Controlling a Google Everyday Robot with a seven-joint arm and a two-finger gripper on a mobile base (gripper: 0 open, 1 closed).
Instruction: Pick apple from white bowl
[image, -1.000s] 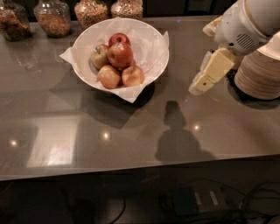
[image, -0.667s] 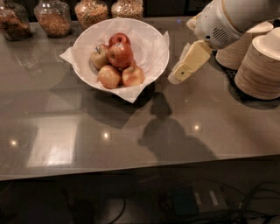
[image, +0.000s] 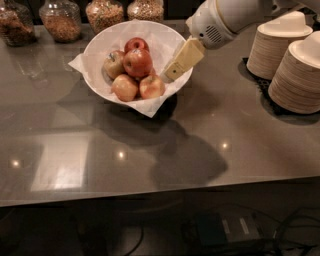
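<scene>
The gripper (image: 168, 76) is hovering over the right rim of the white bowl (image: 159, 36), tip pointing down-left, seemingly just beside the fruit without touching it. It is released. The apple (image: 137, 62) is sitting mid-bowl, resting on paler apples (image: 125, 87). The bowl is standing on the bench (image: 150, 150), with stacked beige bowls (image: 295, 60) sitting well apart.

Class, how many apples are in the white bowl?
5: large red apple centre, small red apple behind, pale apple left, two pale apples front; more may hide. Gripper at bowl's right rim.
</scene>
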